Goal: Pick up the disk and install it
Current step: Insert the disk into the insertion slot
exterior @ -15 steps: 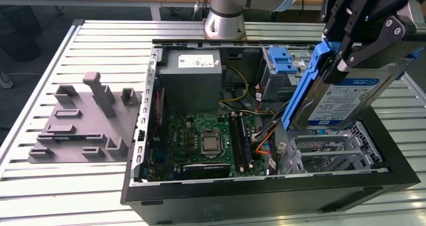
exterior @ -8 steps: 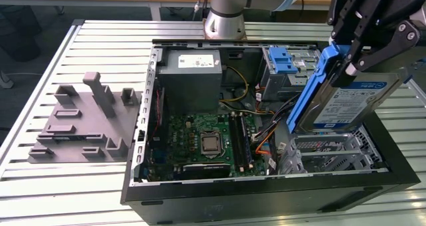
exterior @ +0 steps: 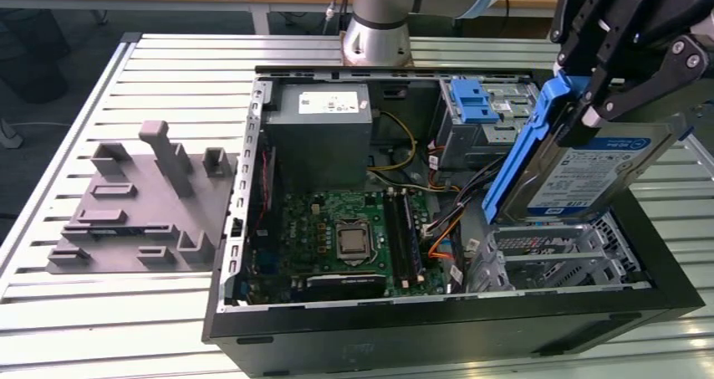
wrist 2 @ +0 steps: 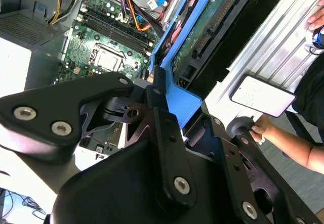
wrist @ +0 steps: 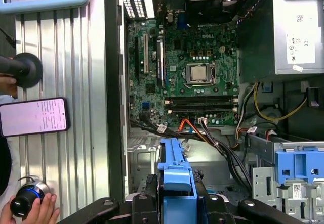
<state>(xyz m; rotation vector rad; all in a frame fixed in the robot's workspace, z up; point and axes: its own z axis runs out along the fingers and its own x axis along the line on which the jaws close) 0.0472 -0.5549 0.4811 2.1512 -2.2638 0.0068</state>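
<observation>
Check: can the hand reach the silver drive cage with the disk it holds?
Probably yes. The hand grips the disk tilted over the silver drive cage, whose top looks unobstructed; the cables lie beside it.

Robotics lab: slatted metal bench, opened computer case, grey fixture.

The exterior view holds one slatted metal desk, one open black computer case, one green motherboard, one grey metal power-supply box, one silver metal cage with a blue latch, one grey plastic fixture at the case's nine o'clock, one blue-framed flat silver disk and one black end effector. The first wrist view adds one flat rectangular smartphone.
</observation>
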